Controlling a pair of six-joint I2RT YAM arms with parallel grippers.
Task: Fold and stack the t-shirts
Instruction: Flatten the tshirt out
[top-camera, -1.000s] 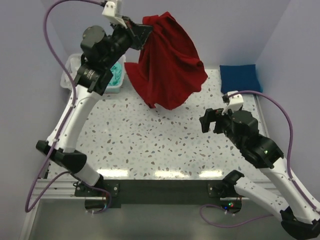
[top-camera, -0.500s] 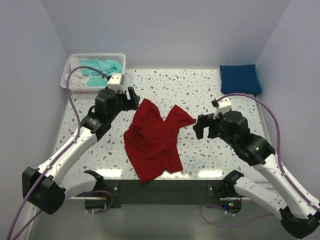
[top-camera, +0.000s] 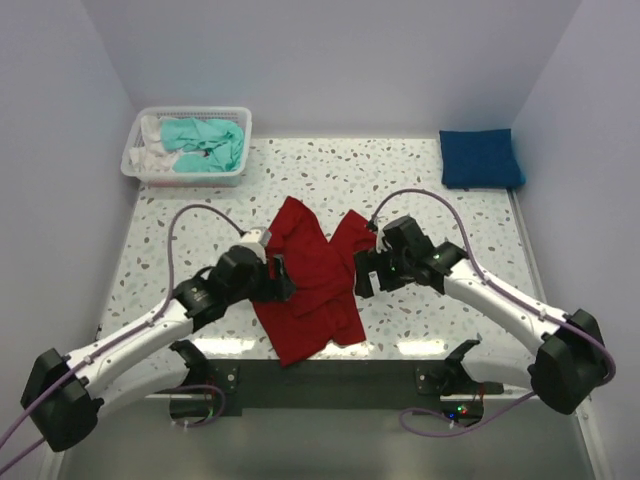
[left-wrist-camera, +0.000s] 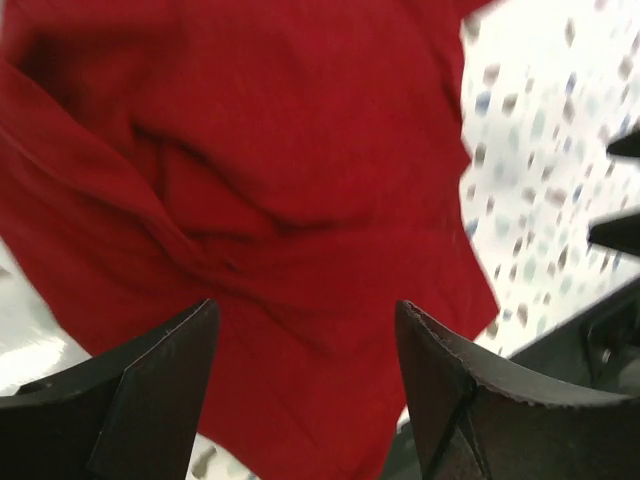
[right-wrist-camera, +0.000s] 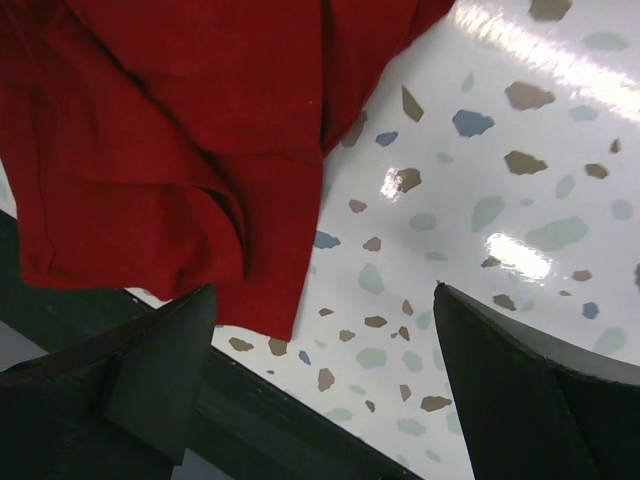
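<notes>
Red shirt, where: the deep red soft cloth t-shirt (top-camera: 312, 285) lies on the speckled white counter (top-camera: 200, 225), in the middle and close to the near side. Its lowest corner reaches the dark front edge of the counter.
Red shirt, looks: it is not flat. It is a rumpled heap with many folds and deep creases. Two floppy bits stick out on its far side.
Left pincer: the left pincer (top-camera: 279, 283) is low over the left side of the red shirt. Its two dark fingers stand apart, and red cloth lies under them. It does not pinch the cloth.
Right pincer: the right pincer (top-camera: 365, 277) is at the right edge of the red shirt. Its fingers are very wide. Under them are bare counter and the shirt's hem. It holds nothing.
Far left corner: a white plastic mesh basket (top-camera: 150, 172) sits here. A teal soft cloth t-shirt (top-camera: 208, 140) is bunched up inside it, next to some white cloth (top-camera: 152, 150).
Far right corner: a royal blue soft cloth t-shirt (top-camera: 480, 158) lies folded in a neat square, well apart from the red one.
</notes>
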